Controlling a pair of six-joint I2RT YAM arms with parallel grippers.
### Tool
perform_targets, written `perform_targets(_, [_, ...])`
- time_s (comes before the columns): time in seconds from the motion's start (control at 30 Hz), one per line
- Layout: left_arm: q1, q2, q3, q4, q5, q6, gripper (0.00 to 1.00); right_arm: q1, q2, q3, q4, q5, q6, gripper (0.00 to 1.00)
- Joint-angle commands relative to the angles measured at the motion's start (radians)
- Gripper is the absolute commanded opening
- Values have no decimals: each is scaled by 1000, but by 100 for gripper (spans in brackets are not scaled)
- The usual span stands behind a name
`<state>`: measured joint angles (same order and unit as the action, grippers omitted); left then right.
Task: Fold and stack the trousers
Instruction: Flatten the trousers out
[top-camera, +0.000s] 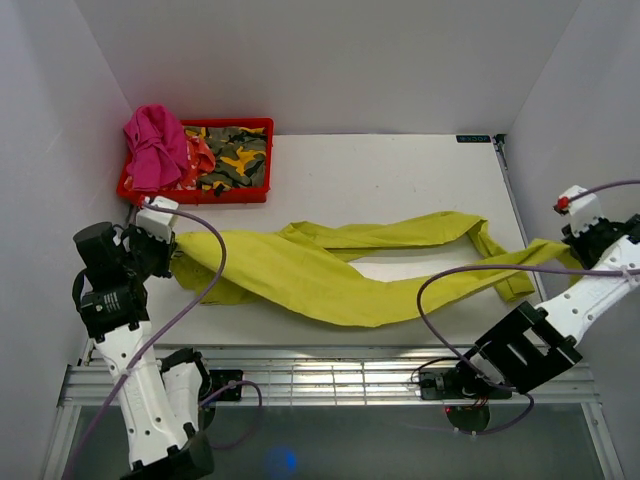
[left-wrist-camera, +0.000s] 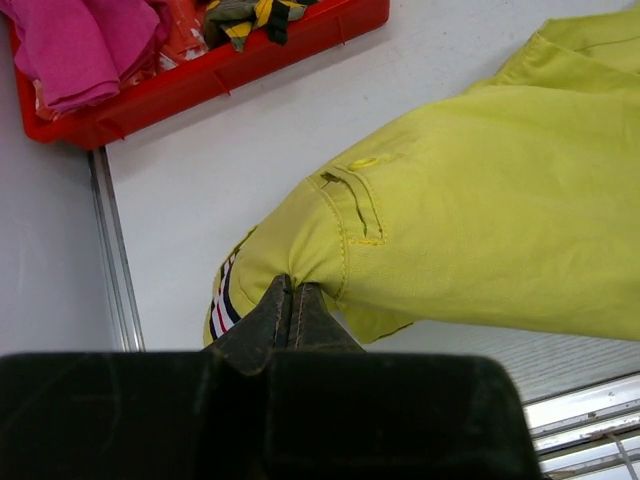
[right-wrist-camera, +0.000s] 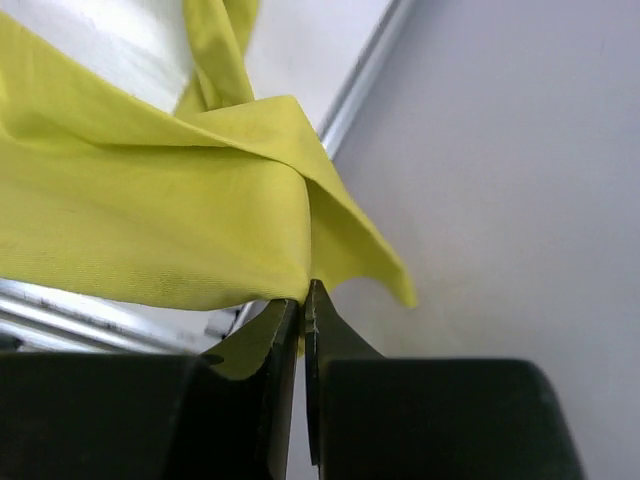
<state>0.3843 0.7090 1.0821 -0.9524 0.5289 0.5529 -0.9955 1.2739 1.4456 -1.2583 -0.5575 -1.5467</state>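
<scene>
Nothing here can be read from where I stand. A small dark strip at the far edge of the table may carry lettering, but it is too small to tell. The striped band inside the trousers shows only coloured lines.

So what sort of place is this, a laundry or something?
Probably a robot test booth, not a laundry: white walls box in a table, the left hand and right hand each pinch the trousers, and a red tray holds clothes.
</scene>
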Motion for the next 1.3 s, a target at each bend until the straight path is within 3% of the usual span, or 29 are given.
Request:
perform_targets(0.0, [7, 72, 3, 86, -44, -85, 0, 246, -16, 19, 178, -10, 270, 8])
perform_targets(0.17, [7, 207, 27, 139, -62, -145, 0, 521, 125, 107, 423, 146, 613, 8])
perform_targets(0.27, [7, 317, 76, 175, -87, -171, 0, 578, 292, 246, 474, 217, 722, 8])
perform_targets(0.57, [7, 691, 245, 331, -196, -252, 0, 691, 843, 809, 502, 444, 878, 8])
perform_targets(0.67, [7, 830, 337, 345, -172, -284, 0, 756, 929, 842, 548, 517, 893, 9])
perform_targets(0.7, [7, 871, 411, 322, -147, -286, 5, 776, 953, 840, 553, 572, 887, 18])
perform_targets(0.73, [5, 904, 444, 282, -141, -292, 30, 793, 961, 840, 533, 599, 876, 46])
perform_targets(0.8, [7, 965, 508, 227, -101, -263, 63, 817, 949, 829, 496, 584, 876, 83])
perform_targets(0.83, [7, 966, 536, 193, -83, -251, 96, 818, 935, 823, 478, 570, 876, 93])
perform_targets(1.03, [7, 827, 477, -23, -14, 2, 98, 752, 711, 645, 256, 423, 725, 90])
perform_targets(1.13, [5, 724, 339, -152, 19, 166, 98, 674, 622, 529, 39, 329, 608, 93])
perform_targets(1.27, [7, 607, 109, -180, 20, 251, 98, 612, 521, 273, -47, 327, 511, 98])
